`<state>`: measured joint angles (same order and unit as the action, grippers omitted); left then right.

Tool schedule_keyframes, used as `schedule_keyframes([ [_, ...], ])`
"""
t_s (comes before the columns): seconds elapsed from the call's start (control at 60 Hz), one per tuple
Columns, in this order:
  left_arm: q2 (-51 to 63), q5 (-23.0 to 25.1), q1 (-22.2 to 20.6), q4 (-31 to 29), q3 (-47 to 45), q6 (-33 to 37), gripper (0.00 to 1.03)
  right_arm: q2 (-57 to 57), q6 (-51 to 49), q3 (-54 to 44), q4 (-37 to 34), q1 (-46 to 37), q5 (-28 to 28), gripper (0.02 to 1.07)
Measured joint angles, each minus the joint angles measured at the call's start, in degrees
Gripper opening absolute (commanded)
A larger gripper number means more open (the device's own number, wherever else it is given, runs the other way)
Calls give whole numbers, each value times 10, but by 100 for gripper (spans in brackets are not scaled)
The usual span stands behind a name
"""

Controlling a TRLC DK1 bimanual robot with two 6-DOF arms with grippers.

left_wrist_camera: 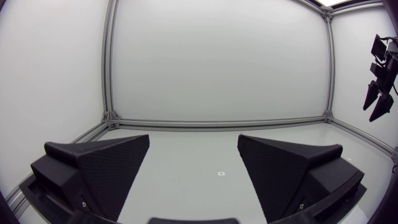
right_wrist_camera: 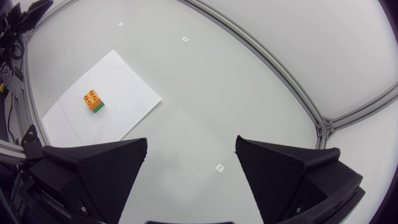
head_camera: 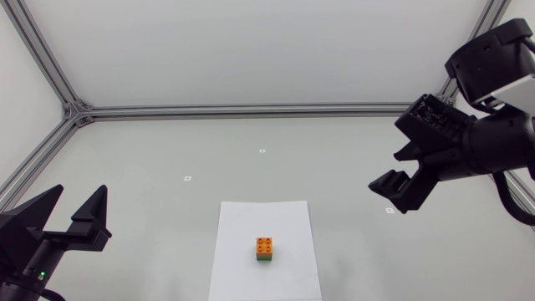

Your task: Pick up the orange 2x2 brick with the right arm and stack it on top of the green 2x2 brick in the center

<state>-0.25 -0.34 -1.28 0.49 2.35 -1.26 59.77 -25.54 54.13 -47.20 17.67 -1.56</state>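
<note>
The orange 2x2 brick (head_camera: 265, 245) sits stacked on the green 2x2 brick (head_camera: 265, 258), on a white sheet of paper (head_camera: 242, 226) at the table's front middle. The right wrist view shows the same orange brick (right_wrist_camera: 92, 98) on the green one (right_wrist_camera: 97, 107), well ahead of my right gripper (right_wrist_camera: 191, 155). My right gripper (head_camera: 399, 171) hangs open and empty high at the right, far from the stack. At the front left corner my left gripper (head_camera: 75, 209) is open and empty; in its own view the left gripper (left_wrist_camera: 193, 155) holds nothing.
Aluminium frame rails (head_camera: 242, 109) run along the table's back and sides. Small white markers (head_camera: 187, 177) dot the grey tabletop. In the left wrist view my right gripper (left_wrist_camera: 377, 99) shows far off, up at the side.
</note>
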Motion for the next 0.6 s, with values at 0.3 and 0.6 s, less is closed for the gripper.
schedule_keyframes([
  [0.3,0,0,0,0,0,0,99,-136,-5,-86,74,-93,-17,103],
  [0.6,0,0,0,0,0,0,99,-274,27,-205,200,-164,-25,103],
])
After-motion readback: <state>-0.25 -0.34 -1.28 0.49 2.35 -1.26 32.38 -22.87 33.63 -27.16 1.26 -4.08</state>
